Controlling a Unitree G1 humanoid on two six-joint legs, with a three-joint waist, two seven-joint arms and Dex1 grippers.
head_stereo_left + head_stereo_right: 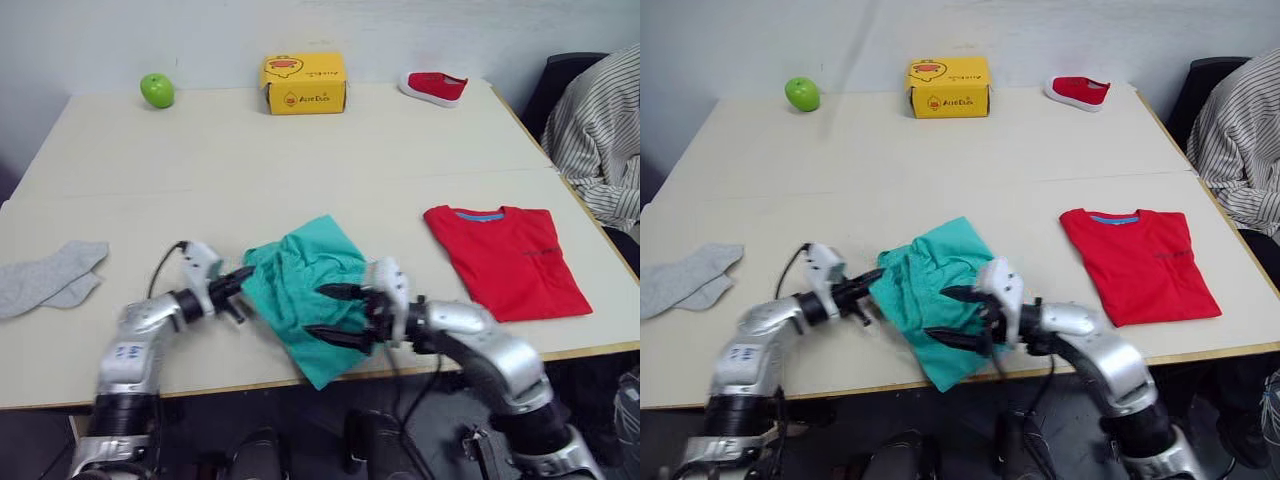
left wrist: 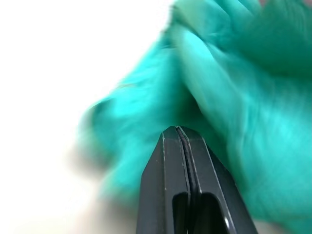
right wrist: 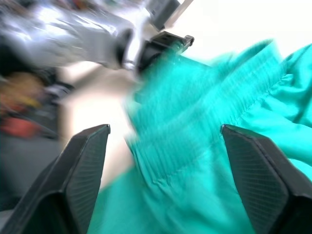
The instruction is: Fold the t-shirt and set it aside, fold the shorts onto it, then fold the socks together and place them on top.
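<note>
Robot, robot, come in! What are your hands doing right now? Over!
Left gripper shut at the shorts' edge. Right gripper open over them. T-shirt folded aside; socks waiting. Nothing in the way.

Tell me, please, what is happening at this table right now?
The robot is working on the teal shorts at the table's near edge. Its left hand is shut at the shorts' left edge, while its right hand is open over them. The red t-shirt lies folded to the right, and the grey socks wait at the far left.
</note>
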